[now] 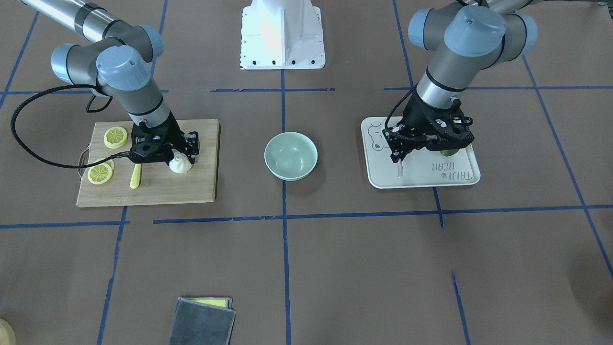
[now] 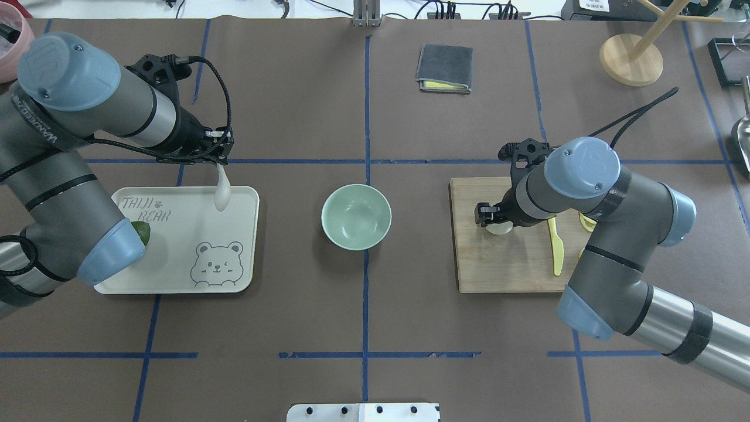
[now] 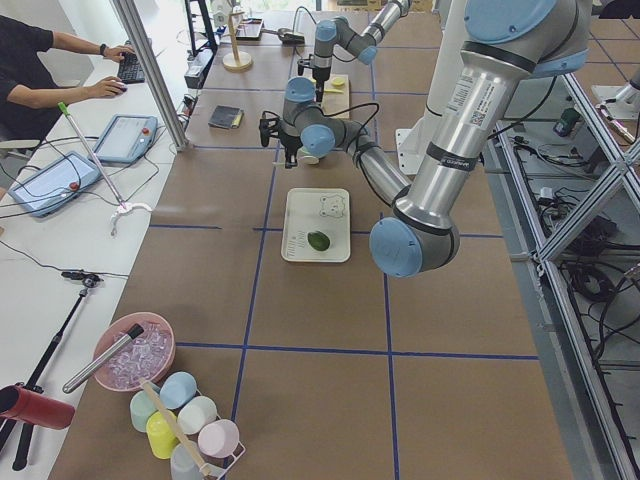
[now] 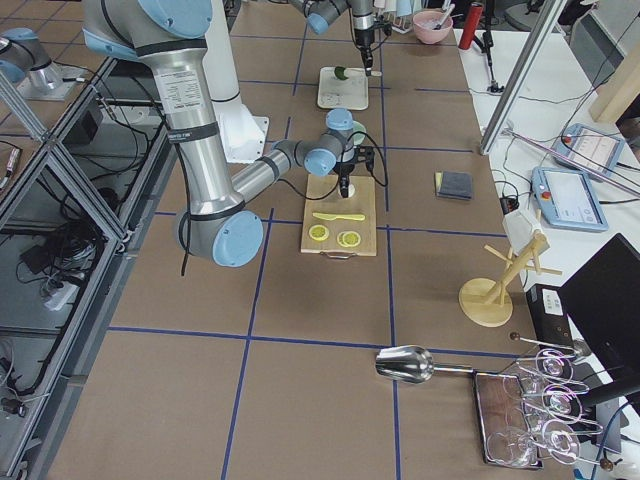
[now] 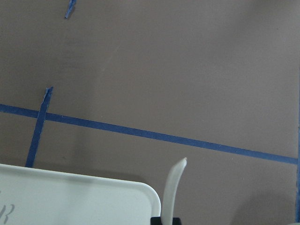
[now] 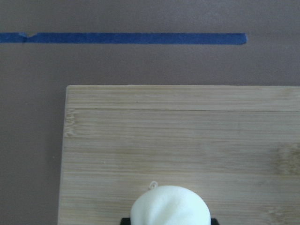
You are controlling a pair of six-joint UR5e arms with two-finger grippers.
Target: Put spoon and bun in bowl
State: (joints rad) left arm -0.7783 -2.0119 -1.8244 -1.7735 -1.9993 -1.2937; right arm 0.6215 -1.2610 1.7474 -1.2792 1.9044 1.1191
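Note:
My left gripper (image 2: 218, 158) is shut on the handle of the pale spoon (image 2: 221, 192). The spoon hangs scoop-down over the far edge of the white bear-print tray (image 2: 176, 258). It also shows in the front view (image 1: 399, 168) and the left wrist view (image 5: 172, 192). The cream bun (image 2: 498, 227) sits on the wooden board (image 2: 504, 266), near its bowl-side edge. My right gripper (image 2: 497, 220) is down over it, a finger against each side of the bun (image 6: 169, 206). The mint-green bowl (image 2: 356, 216) stands empty between tray and board.
A dark green avocado (image 2: 140, 233) lies on the tray under my left arm. A yellow knife (image 2: 555, 246) and lemon slices (image 1: 116, 137) lie on the board. A folded grey cloth (image 2: 445, 68) and a wooden stand (image 2: 631, 58) are at the far side.

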